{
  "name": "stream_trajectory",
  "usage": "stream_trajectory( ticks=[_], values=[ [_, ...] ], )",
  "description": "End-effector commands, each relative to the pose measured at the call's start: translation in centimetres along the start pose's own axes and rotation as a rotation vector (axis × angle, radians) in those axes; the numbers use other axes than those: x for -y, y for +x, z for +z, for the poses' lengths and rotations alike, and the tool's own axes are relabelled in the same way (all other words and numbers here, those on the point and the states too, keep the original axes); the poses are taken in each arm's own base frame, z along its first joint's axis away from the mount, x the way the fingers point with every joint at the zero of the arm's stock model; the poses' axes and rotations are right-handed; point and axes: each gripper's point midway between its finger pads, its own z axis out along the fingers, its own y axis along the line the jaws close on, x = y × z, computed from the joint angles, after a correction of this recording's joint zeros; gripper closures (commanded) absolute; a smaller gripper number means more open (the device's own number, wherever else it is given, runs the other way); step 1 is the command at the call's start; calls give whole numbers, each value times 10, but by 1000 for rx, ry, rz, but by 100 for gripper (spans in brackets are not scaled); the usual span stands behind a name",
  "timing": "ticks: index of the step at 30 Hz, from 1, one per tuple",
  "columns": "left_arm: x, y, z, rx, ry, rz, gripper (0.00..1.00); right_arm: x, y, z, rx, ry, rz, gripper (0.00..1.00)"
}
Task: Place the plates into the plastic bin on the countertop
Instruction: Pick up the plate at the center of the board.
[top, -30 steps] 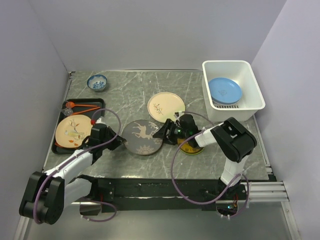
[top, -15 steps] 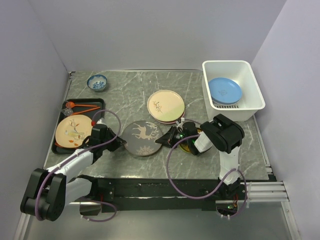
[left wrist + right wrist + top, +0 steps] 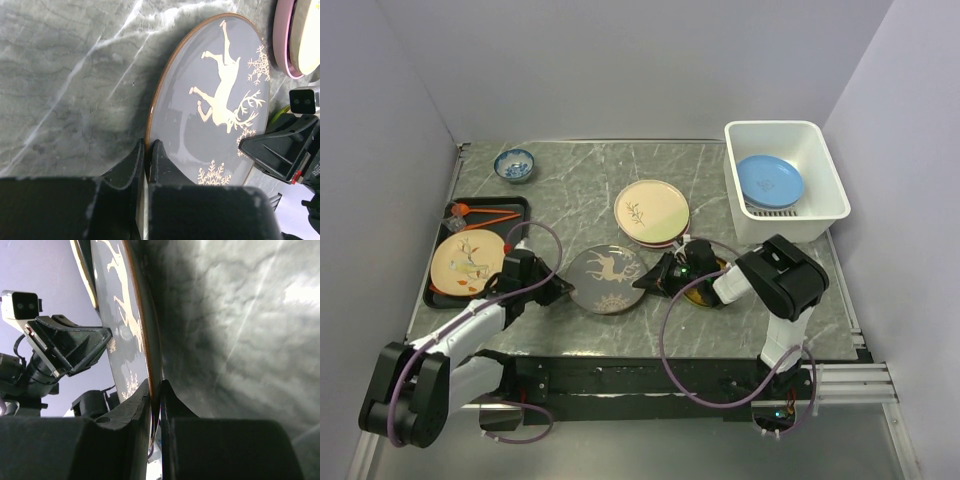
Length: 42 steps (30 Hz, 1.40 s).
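left gripper [image 3: 146,146] and right gripper [image 3: 156,386] each clamp narrow on opposite rims of the grey deer plate [image 3: 605,276] (likely to hand it over from the left gripper to the right).

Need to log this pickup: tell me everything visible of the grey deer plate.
The grey deer plate is round and glossy, ceramic-looking, with a thin brown rim, a cream reindeer and snowflakes. It sits in the middle of the countertop, just in front of the cream sprig plate. The left end effector is shut on its left rim, the right end effector on the opposite rim. Whether it rests flat or is slightly lifted is unclear.
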Motion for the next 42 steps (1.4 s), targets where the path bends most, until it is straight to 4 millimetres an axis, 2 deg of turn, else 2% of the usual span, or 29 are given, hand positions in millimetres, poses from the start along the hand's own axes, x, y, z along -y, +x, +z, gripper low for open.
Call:
stream_trajectory(
  ticks=[1,6,10,12,13,15,16,19,32,38,40,42],
  values=[
    [1,-8,-8,34,-26,61,98,-36,-5,-9,38,-72,-121,91],
    [3,-16,-14,71,-38,58,88,-47,-7,-18,60,-71,-151,92],
    [10,-22,-19,97,-13,65,60,-61,-6,-26,65,-92,-166,94],
    [10,-23,-20,108,-7,68,48,-60,-5,-29,71,-76,-171,94],
    [12,-24,-22,117,1,71,37,-65,-6,-33,79,-84,-185,95],
    [12,-26,-23,126,1,74,25,-65,-4,-36,79,-77,-191,95],
    [12,-26,-23,130,0,74,13,-70,-3,-39,84,-86,-198,95],
    [12,-29,-22,138,-5,80,1,-77,-3,-47,99,-95,-211,95],
    [16,-32,-6,111,-18,74,1,-86,-3,-78,190,-51,-261,95],
    [26,-37,-11,135,19,48,1,-89,-7,-89,222,-43,-266,96],
    [26,-39,-13,147,19,48,1,-88,-10,-92,233,-29,-267,96],
    [22,-38,-15,149,2,51,1,-95,-13,-96,247,-38,-287,96]
  ],
)
